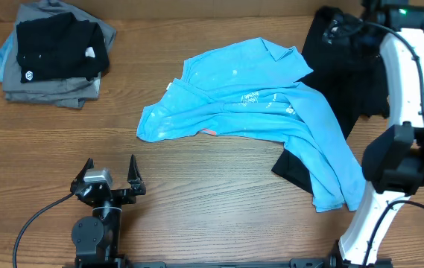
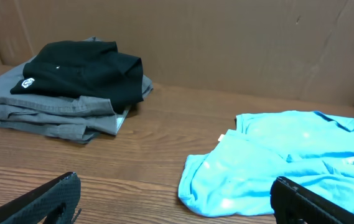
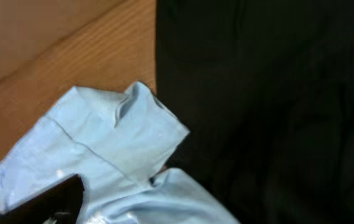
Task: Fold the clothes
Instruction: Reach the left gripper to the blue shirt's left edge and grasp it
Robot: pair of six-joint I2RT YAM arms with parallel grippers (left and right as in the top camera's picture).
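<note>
Overhead, the left fingers point(image 1: 133, 173) stand wide and empty, the light blue T-shirt point(image 1: 264, 112) crumpled on the tabletop point(image 1: 219, 186) well ahead of them, partly over a black garment point(image 1: 349, 82). The left wrist view confirms that gap but barely shows the overlap. Only the right wrist view shows the sleeve point(image 3: 121, 137) beside one of the right fingers point(image 3: 43, 200); their spread is wide. A pinch there, we judge, could drag black cloth along.

white logo point(image 2: 27, 81) on black shirt point(image 2: 83, 71), illegible
</note>
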